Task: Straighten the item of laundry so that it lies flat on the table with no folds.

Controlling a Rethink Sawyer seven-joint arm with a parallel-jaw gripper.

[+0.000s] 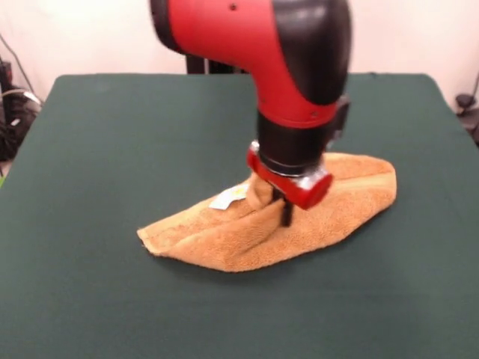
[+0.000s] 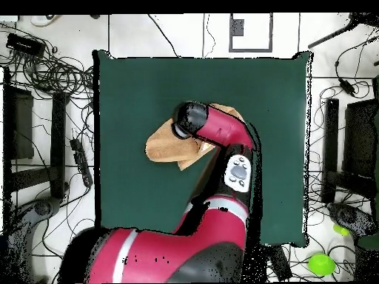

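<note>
The item of laundry (image 1: 217, 235) is a tan-orange towel lying folded and rumpled in a long wedge near the middle of the table (image 1: 112, 134). Its white tag (image 1: 228, 198) shows on top. My gripper (image 1: 281, 209) comes straight down onto the towel's middle, and a ridge of cloth rises up between the fingers, so it looks shut on the towel. One black finger (image 1: 287, 213) shows against the cloth. In the overhead view the arm covers the gripper, and only the towel's left part (image 2: 164, 144) and a far corner show on the green table (image 2: 133, 89).
The red arm (image 2: 222, 133) reaches over the table from its near edge. Cables (image 2: 52, 70) and black stands (image 2: 22, 133) crowd the floor to the left. More stands and green objects (image 2: 322, 262) lie to the right, off the table.
</note>
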